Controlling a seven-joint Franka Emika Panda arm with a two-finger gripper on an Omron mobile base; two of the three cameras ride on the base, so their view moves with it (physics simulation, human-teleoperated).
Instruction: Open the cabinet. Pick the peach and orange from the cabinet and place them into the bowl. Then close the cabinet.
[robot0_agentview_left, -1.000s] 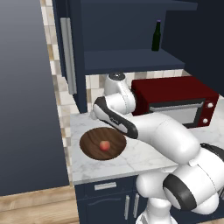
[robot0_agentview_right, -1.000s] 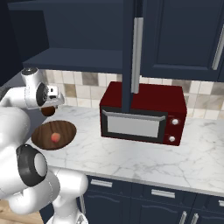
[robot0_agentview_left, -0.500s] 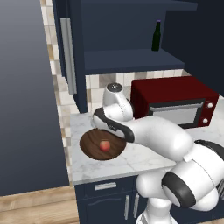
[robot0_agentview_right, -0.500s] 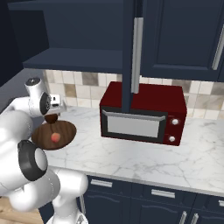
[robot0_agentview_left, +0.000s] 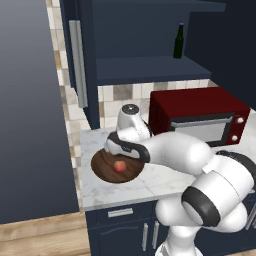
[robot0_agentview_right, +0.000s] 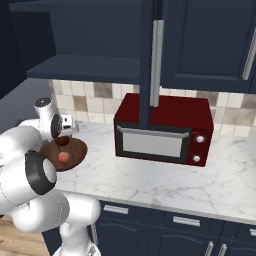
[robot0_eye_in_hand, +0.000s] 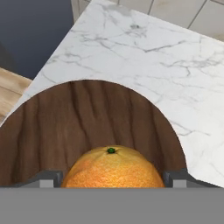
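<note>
The orange (robot0_eye_in_hand: 111, 169) fills the gap between my gripper's (robot0_eye_in_hand: 112, 180) two fingertips, and the gripper is shut on it just above the bowl (robot0_eye_in_hand: 52, 131). In the right base view the gripper (robot0_agentview_right: 62, 139) hangs over the bowl's (robot0_agentview_right: 77, 149) back part with the orange (robot0_agentview_right: 62, 142) shadowed below the hand. The peach (robot0_agentview_left: 119, 166) (robot0_agentview_right: 63, 157) lies inside the dark wooden bowl (robot0_agentview_left: 101, 169). The cabinet (robot0_agentview_left: 80, 60) stands open, its door (robot0_agentview_right: 150, 60) swung out towards me.
A dark red microwave (robot0_agentview_left: 200, 112) (robot0_agentview_right: 160, 131) sits on the marble counter (robot0_agentview_right: 165, 180) right of the bowl. A green bottle (robot0_agentview_left: 178, 42) stands on the open cabinet's shelf. The counter's left edge runs close beside the bowl (robot0_eye_in_hand: 39, 74).
The hand has come down from above the counter to just over the bowl, carrying the orange. The peach and bowl have stayed put.
</note>
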